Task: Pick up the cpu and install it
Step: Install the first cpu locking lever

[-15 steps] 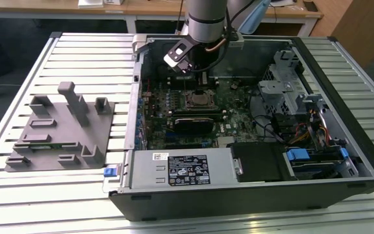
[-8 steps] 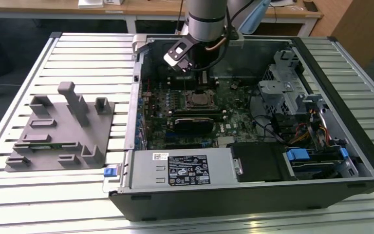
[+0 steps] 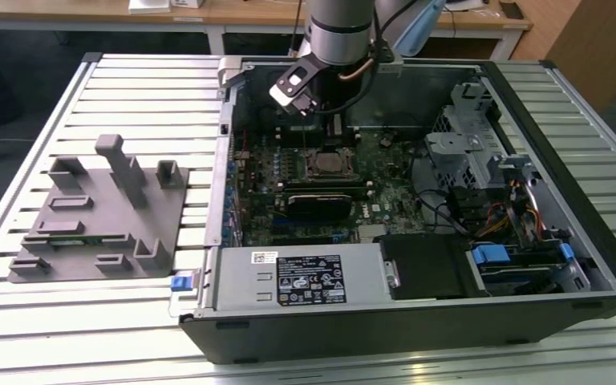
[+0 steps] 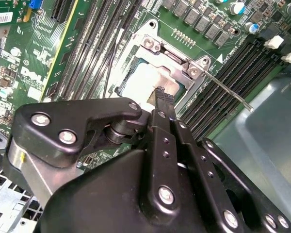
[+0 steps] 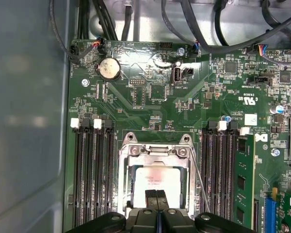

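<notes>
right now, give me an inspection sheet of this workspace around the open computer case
surface: slatted metal table, bearing an open black computer case.
job's things: small square silvery-topped cpu lying inside the metal socket frame on the green motherboard.
clutter: grey plastic fixture on the table, at the exterior view's left of the case.
grippers: black gripper shut, its tips at the cpu; contact cannot be told.
cables: black cables looping past the motherboard's edge inside the case.
surroundings: wooden desk behind the table.

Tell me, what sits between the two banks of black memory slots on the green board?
The metal socket frame holding the pale cpu, seen in the first wrist view; the gripper hangs over it.
</notes>
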Robot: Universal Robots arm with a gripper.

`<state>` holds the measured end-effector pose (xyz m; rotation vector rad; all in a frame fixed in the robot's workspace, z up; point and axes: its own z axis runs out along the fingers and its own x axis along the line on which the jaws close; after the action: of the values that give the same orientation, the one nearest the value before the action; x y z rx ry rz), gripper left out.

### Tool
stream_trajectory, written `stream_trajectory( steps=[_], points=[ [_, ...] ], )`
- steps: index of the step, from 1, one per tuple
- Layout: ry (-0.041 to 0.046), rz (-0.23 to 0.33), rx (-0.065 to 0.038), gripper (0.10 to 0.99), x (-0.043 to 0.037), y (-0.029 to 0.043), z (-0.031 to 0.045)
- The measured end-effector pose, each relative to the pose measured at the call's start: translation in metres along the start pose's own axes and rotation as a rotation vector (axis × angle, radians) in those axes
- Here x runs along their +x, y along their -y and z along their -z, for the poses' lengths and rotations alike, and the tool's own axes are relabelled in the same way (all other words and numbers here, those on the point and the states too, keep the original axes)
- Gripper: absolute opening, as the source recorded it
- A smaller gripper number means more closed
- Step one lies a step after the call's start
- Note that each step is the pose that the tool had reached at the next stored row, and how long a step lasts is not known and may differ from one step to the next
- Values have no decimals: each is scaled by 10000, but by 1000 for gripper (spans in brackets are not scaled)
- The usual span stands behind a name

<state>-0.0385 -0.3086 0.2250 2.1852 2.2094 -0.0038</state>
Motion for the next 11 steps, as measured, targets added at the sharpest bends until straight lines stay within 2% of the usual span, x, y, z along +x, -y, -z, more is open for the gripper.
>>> stream_trajectory(
  steps=[11],
  points=[
    [-5, -1, 0, 122, -1, -1, 57]
  ],
)
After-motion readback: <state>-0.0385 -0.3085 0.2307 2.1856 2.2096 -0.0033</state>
